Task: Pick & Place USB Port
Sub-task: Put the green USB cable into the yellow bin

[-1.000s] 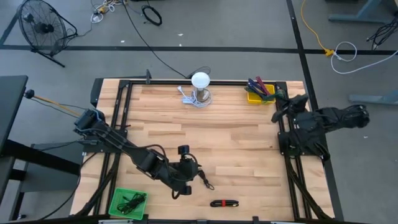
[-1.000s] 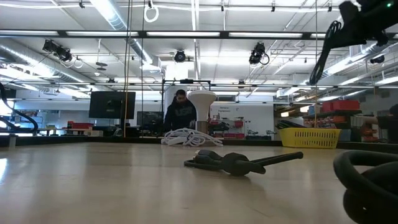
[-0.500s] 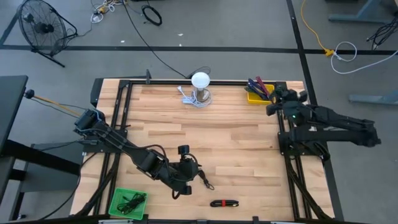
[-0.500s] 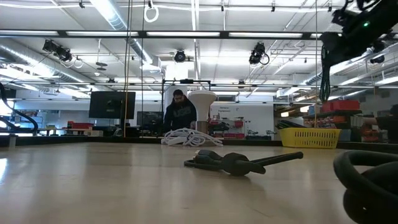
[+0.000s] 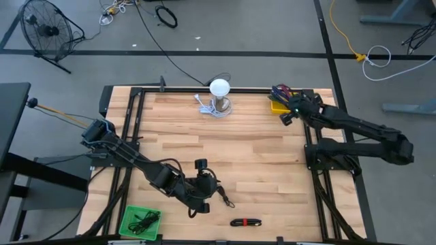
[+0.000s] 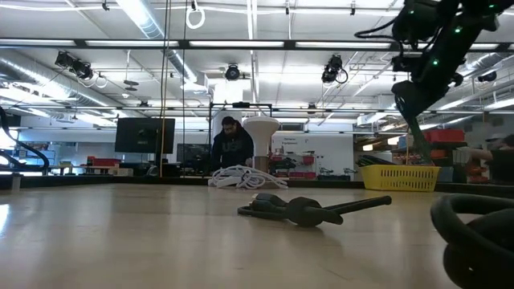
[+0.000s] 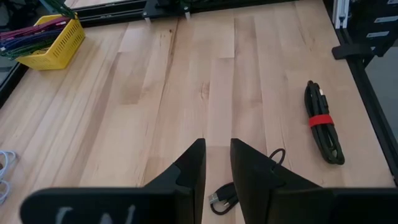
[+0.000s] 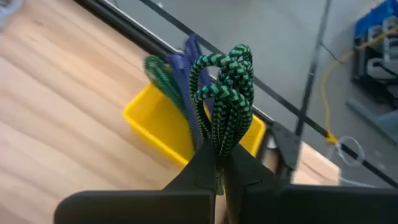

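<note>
R gripper (image 8: 219, 163) hangs above the yellow basket (image 5: 280, 105) at the table's far R corner, fingers (image 8: 245, 171) clamped on a green/black braided cable (image 8: 225, 102) that stands looped up over them. In the basket behind it sit more cables, purple (image 8: 189, 59) and green (image 8: 163, 74) among them. Low view shows the R arm (image 6: 430, 60) coming down from above, just over the basket (image 6: 399, 177).

L gripper (image 5: 219, 192) hangs well above the table near the table's front, centre-left. Fingers (image 7: 191, 171) nearly together w/ a slim gap, gripping nothing. A small black USB cable (image 7: 222, 198) lies on the wood well below the fingertips, one end w/ a metal plug. Close by, further front and to the robot's R, lies a black coiled cable w/ red tie (image 5: 245, 222).

A green bin (image 5: 140, 222) w/ dark cables inside sits at the front L corner. A white lamp (image 5: 219, 88) w/ a white cord (image 5: 204, 105) beside it stands at the far edge, centre. Beyond the table, a person (image 6: 232, 148) in dark clothing shows in the low view.
</note>
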Available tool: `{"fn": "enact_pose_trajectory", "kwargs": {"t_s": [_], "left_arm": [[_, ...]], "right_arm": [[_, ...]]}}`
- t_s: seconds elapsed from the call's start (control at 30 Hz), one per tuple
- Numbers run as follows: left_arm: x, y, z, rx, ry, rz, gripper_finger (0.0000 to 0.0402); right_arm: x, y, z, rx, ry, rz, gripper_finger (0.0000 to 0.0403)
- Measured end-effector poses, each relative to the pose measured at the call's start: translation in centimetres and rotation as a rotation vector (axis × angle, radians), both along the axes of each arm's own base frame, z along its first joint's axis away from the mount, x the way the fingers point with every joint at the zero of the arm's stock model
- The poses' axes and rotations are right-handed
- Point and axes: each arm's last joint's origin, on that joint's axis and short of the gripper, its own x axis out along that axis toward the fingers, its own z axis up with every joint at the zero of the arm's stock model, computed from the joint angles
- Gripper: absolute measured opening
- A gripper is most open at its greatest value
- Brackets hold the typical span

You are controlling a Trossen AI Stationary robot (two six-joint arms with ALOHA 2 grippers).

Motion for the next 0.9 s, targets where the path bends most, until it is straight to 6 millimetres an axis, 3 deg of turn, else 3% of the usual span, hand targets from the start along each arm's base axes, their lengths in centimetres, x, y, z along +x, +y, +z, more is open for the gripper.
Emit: {"fn": "enact_pose_trajectory", "kwargs": {"t_s": [0.37,0.9], "left_arm": [[-0.2,0.2,-0.3,0.025,0.039,0.003,0.0078],[-0.4,0.3,-0.4,0.038,0.058,0.002,0.0078]], "right_arm": [[0.9,-2.0,4.3,-0.069,0.116,-0.062,0.0004],[4.0,-5.2,1.1,-0.062,0.358,-0.07,0.0004]]}}
